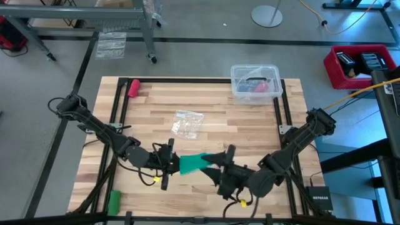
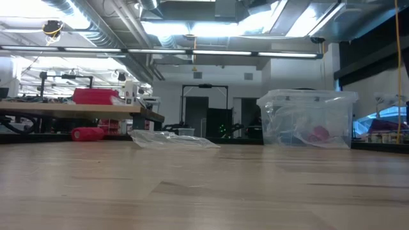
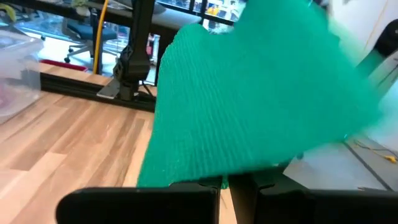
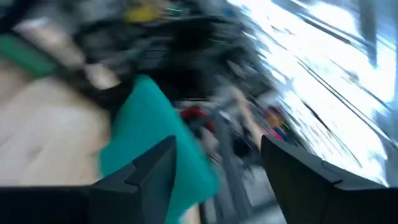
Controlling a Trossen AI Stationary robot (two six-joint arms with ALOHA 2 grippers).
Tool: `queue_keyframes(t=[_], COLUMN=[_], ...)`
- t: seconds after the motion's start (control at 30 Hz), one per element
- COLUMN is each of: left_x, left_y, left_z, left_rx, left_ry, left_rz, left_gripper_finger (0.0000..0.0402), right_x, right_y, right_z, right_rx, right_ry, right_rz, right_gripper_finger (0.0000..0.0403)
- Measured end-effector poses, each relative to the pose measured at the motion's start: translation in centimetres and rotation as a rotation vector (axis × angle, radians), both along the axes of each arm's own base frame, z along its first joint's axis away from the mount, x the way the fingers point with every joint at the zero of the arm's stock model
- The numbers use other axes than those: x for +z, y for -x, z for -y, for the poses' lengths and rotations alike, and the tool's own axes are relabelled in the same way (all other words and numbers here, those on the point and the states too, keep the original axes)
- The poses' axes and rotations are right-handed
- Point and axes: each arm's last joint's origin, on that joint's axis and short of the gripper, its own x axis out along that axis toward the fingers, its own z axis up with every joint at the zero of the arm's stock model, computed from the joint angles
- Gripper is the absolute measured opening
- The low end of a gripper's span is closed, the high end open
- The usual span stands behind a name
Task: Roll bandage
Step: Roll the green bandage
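bandage (image 1: 195,163), teal ribbed cloth, pinched in left fingers (image 3: 193,193); right fingers (image 4: 298,174) apart

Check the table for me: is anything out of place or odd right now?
Nothing spilled or damaged. The bandage hangs as a loose, unrolled flap, pinched at one end by the shut left gripper; the right gripper is open beside it. A pink-red roll lies off at the far left corner.

Grey floor (image 1: 206,25), bright ceiling strip lights (image 2: 192,29), cluttered workbench (image 2: 77,108) behind.
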Motion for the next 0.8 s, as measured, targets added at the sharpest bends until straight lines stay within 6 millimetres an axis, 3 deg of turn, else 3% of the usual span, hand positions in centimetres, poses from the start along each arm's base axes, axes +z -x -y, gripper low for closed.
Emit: queue_keyframes(t=[0.17,0.3,0.57,0.8], left_x=[0.0,0.0,-0.2,-0.1], left_y=[0.0,0.1,0.4,0.4], left_z=[0.0,0.1,0.6,0.6], left_rx=[0.0,-0.003,-0.025,-0.027], left_ry=[-0.014,-0.016,-0.05,-0.054], left_rz=[-0.003,-0.003,-0.011,-0.011], left_gripper_finger=[0.0007,0.0007,0.0007,0.0007], right_x=[3.1,5.2,5.8,2.2], right_y=[0.0,1.2,3.8,4.9], right_z=[3.0,4.9,3.1,0.5], right_rx=[-0.417,-0.601,-0.531,-0.227], right_ry=[-0.106,-0.148,-0.158,-0.255], right_rz=[0.162,0.191,0.183,0.119], right_gripper_finger=[0.0236,0.0236,0.0237,0.0236])
